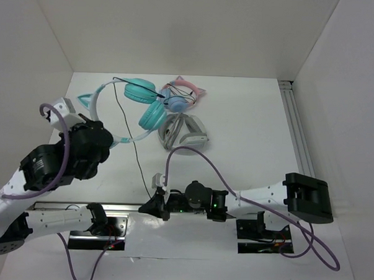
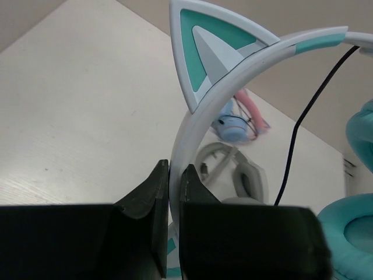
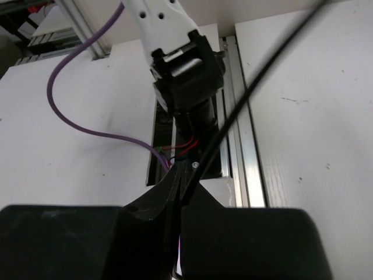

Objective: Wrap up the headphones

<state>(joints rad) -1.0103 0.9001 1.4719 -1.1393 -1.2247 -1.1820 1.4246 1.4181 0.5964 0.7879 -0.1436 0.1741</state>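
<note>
Top external view: the headphones (image 1: 152, 115) are held in the air over the far left part of the table (image 1: 250, 124), the pale headband (image 1: 97, 102) arching left from the two teal ear cups. The left gripper (image 1: 103, 135) sits at the headband's near side, though from above its jaws are hidden under the wrist. A thin black cable (image 1: 132, 144) runs from the headphones toward the near edge, where the right gripper (image 1: 148, 205) meets it. Blue-and-pink headphones (image 1: 179, 96) and grey-white headphones (image 1: 184, 132) lie just right of the teal ear cups, toward the far middle of the table.

Left wrist view: the left gripper (image 2: 173, 175) is clamped on the headband (image 2: 198, 122), both fingers (image 2: 148, 192) pressed against its sides. A cat ear (image 2: 210, 46) with a teal inset stands on the band just above the grip. The cable (image 2: 297, 128) hangs to the right, beside a teal ear cup (image 2: 352, 227). Behind, blurred, are the grey-white headphones (image 2: 247, 175) and the blue-and-pink headphones (image 2: 233, 125).

Right wrist view: the right gripper (image 3: 183, 178) is pinched together on the cable (image 3: 262, 81), which leaves the fingertips as a straight, taut-looking line toward the upper right. Beyond it are a white-and-black arm joint (image 3: 186, 76), a purple cord (image 3: 76, 116) and a metal rail (image 3: 247, 163) along the table's near edge
</note>
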